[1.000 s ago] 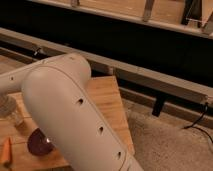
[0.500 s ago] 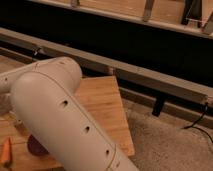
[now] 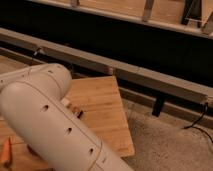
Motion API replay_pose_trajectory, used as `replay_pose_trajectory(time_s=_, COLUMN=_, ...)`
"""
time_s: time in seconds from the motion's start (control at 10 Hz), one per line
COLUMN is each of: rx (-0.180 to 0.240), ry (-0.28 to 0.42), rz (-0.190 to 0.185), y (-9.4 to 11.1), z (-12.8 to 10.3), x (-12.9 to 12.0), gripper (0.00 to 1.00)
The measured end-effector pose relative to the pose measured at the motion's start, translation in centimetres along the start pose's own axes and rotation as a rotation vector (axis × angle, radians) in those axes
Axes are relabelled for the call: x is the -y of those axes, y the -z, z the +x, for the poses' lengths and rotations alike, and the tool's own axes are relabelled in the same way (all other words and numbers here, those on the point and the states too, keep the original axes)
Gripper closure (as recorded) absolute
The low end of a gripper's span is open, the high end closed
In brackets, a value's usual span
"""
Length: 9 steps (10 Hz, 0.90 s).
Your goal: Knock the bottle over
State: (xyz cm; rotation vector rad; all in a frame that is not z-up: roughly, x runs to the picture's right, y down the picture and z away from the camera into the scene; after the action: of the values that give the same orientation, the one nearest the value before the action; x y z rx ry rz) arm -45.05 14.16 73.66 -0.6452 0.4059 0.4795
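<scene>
The bottle does not show in the camera view; it is hidden or out of view. My thick white arm fills the lower left and covers most of the wooden table. The arm's link runs from the bottom middle up to an elbow at the left, then off toward the left edge. My gripper is out of view, somewhere beyond or behind the arm at the left.
An orange object lies at the bottom left edge. A small brown item peeks out beside the arm. A long grey rail runs behind the table. A black cable lies on the speckled floor at the right.
The arm's elbow has swung left and lower across the table. It now covers the dark purple object and the pale things at the table's left that showed earlier.
</scene>
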Motion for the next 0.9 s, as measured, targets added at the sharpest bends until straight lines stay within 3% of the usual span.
replay_pose_trajectory(time_s=0.1, rx=0.009, ry=-0.004, rz=0.003, y=0.0, z=-1.5, x=-0.2, gripper=1.00)
replay_pose_trajectory(time_s=0.3, rx=0.091, ry=-0.020, rz=0.015, y=0.7, z=-4.6, x=0.1, gripper=1.00)
replay_pose_trajectory(time_s=0.6, rx=0.367, ry=-0.082, rz=0.047, y=5.2, z=-9.2, x=1.2, gripper=1.00)
replay_pose_trajectory(time_s=0.8, rx=0.559, ry=-0.133, rz=0.059, y=9.3, z=-10.0, x=2.3, gripper=0.98)
replay_pose_trajectory(time_s=0.9, rx=0.671, ry=-0.165, rz=0.067, y=11.8, z=-9.9, x=3.1, gripper=0.90)
